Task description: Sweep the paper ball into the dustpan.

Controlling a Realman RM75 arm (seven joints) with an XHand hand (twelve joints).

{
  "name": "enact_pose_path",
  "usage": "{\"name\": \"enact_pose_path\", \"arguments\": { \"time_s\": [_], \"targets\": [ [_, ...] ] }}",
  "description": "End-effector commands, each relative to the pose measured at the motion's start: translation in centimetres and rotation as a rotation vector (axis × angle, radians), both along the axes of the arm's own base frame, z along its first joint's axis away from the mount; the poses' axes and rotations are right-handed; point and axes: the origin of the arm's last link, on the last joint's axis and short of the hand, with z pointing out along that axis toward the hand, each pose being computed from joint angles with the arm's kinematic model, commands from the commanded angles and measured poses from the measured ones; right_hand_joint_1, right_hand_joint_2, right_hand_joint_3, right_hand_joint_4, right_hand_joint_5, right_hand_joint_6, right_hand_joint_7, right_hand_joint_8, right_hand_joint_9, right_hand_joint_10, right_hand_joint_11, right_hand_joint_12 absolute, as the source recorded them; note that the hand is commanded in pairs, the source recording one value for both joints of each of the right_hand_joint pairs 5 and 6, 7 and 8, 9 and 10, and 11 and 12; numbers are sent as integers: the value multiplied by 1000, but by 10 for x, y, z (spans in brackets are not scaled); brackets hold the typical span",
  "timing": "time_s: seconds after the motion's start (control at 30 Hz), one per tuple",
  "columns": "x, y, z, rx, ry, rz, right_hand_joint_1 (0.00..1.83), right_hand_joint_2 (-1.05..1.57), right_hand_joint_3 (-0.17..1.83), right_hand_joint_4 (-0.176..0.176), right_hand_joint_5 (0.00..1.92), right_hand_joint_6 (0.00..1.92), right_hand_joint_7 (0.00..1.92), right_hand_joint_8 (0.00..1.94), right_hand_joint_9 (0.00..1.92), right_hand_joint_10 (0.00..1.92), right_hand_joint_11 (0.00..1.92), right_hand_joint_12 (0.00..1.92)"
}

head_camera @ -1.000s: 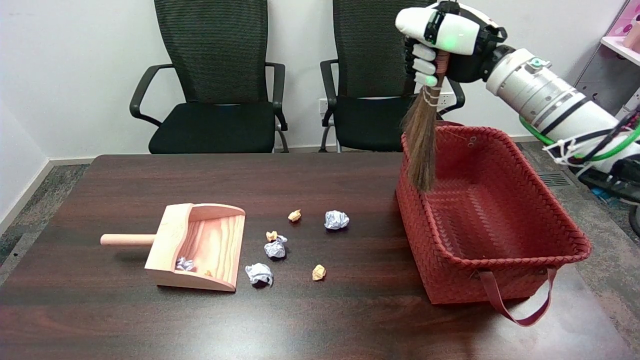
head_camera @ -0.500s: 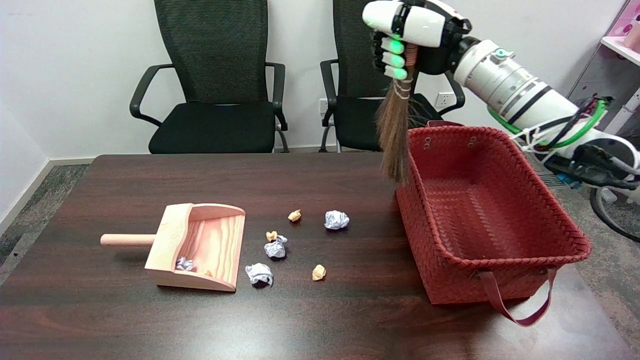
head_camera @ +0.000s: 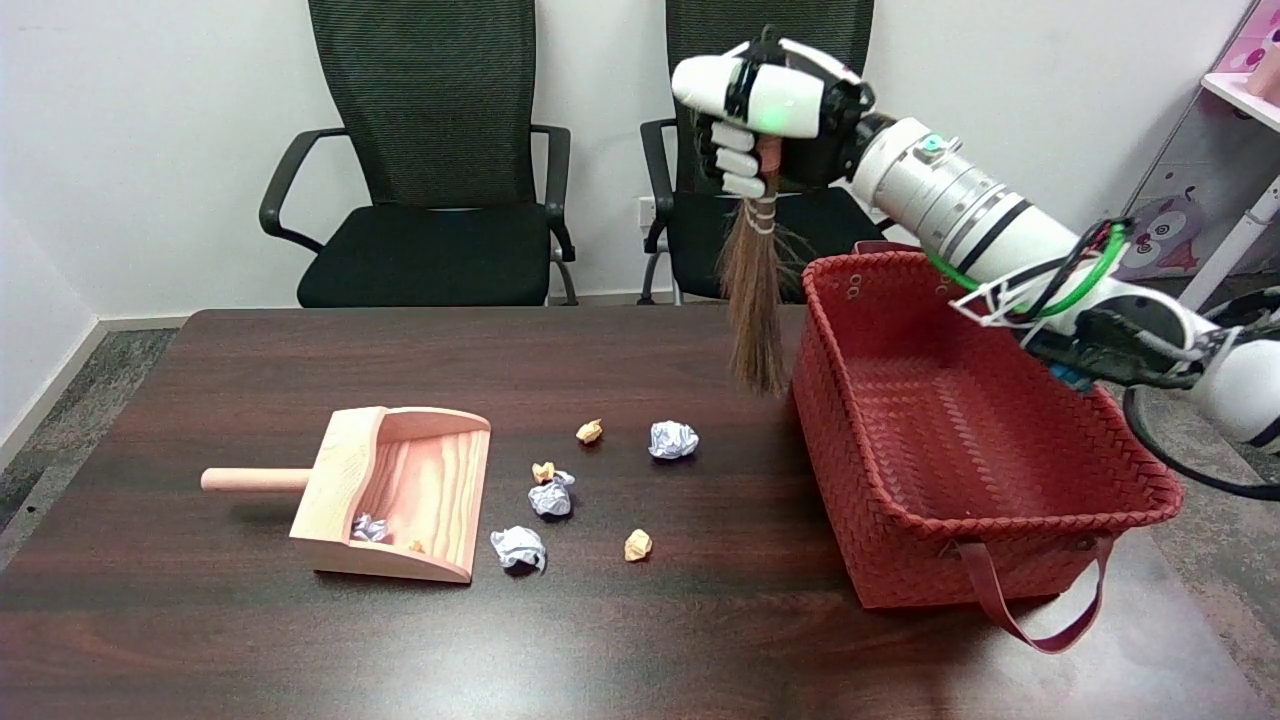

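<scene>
My right hand grips the straw broom; I lower bristles beyond the foil ball; stroke low toward the wooden dustpan.

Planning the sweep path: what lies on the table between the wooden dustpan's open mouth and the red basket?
In the head view, loose paper balls lie between the dustpan and the red basket: three white and three small tan. Otherwise bare dark table.
</scene>
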Motion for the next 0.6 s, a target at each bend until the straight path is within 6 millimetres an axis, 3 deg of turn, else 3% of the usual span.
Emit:
{"name": "enact_pose_path", "arguments": {
  "time_s": [0.03, 0.37, 0.6],
  "targets": [
    [-46, -9, -13, -11, 68, -34, 938, 1326, 1494, 176, 1920, 1920, 1920, 1920, 1920, 1920, 1920, 1920],
    [-69, -5, -38, 30, 122, -19, 928, 1318, 1536, 176, 1920, 1920, 1920, 1920, 1920, 1920, 1920, 1920],
    [-68, -2, -47, 41, 134, 22, 920, 1328, 1536, 176, 1920, 1920, 1920, 1920, 1920, 1920, 1920, 1920]
  ]
}}
